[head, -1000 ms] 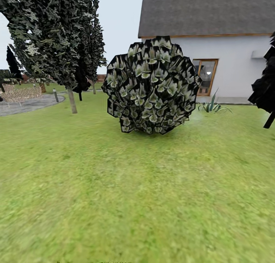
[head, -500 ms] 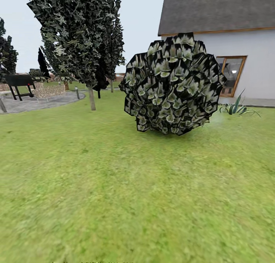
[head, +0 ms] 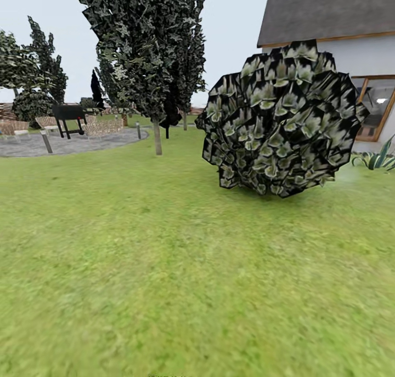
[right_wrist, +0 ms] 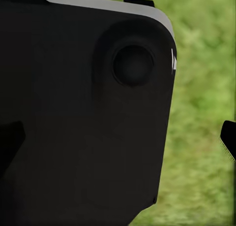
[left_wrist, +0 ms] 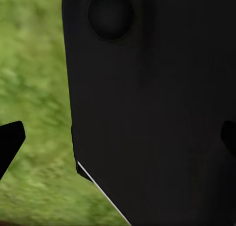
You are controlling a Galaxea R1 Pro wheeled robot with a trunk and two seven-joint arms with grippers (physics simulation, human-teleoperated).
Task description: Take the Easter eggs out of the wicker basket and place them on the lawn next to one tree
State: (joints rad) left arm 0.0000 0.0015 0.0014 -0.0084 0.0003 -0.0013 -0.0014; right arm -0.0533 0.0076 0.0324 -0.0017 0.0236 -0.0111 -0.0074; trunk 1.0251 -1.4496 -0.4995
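Observation:
The lawn [head: 164,267] spreads wide and green in the head view. A tree [head: 157,138] with a slim pale trunk and dark foliage flecked pale green stands at the lawn's far side, left of centre. The Easter eggs and the wicker basket are out of view. In the left wrist view my left gripper [left_wrist: 118,140] is open, its dark fingertips [left_wrist: 10,142] at the picture's edges, with a black panel of the robot and grass beyond. My right gripper [right_wrist: 118,137] is likewise open over grass, holding nothing.
A big round leafy bush [head: 280,119] stands ahead on the right. Behind it is the white house [head: 356,53] with a window. At far left lies a grey paved patch [head: 66,144] with a black grill [head: 68,114], woven chairs [head: 104,126] and short posts.
The head camera has turned left: bush and house slid to the right of the picture, and the paved patch with grill and chairs came into view. Nothing in the scene itself moved.

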